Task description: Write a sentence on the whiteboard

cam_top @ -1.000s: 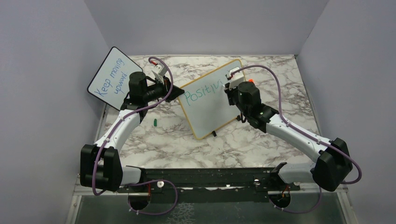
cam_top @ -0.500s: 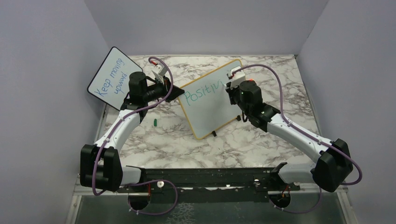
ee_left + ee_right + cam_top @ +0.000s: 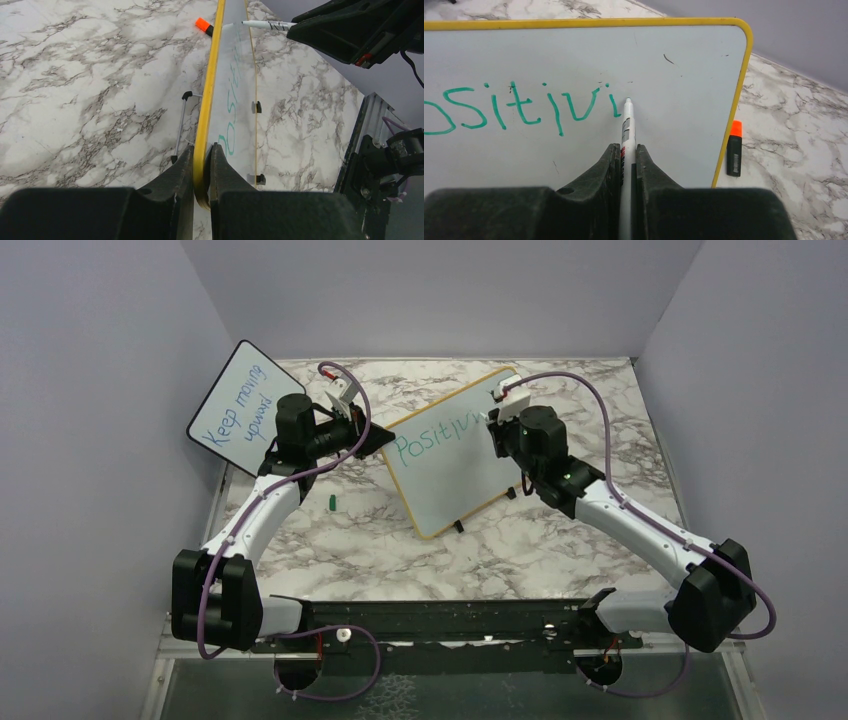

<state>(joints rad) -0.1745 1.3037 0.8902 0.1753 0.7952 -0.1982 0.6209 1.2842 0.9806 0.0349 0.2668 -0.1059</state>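
The whiteboard [image 3: 462, 485], white with a yellow frame, stands tilted mid-table. Green writing [image 3: 435, 438] on it reads "Positivi". My left gripper [image 3: 374, 440] is shut on the board's left edge; in the left wrist view its jaws [image 3: 202, 150] pinch the yellow frame [image 3: 211, 80]. My right gripper [image 3: 497, 426] is shut on a white marker [image 3: 626, 127]. The marker's tip rests at the board face [image 3: 684, 70], just right of the last green "i" in the writing [image 3: 524, 107]. The marker also shows in the left wrist view [image 3: 265, 24].
A black-framed board [image 3: 238, 405] with blue "Keep moving upward" leans at the far left. A small green cap [image 3: 331, 503] lies left of the whiteboard. A black marker with an orange cap [image 3: 734, 147] lies behind the board's right edge. Grey walls enclose the table.
My right gripper has moved with the marker up and to the right along the board, toward its far corner. The left gripper and the board have not moved.
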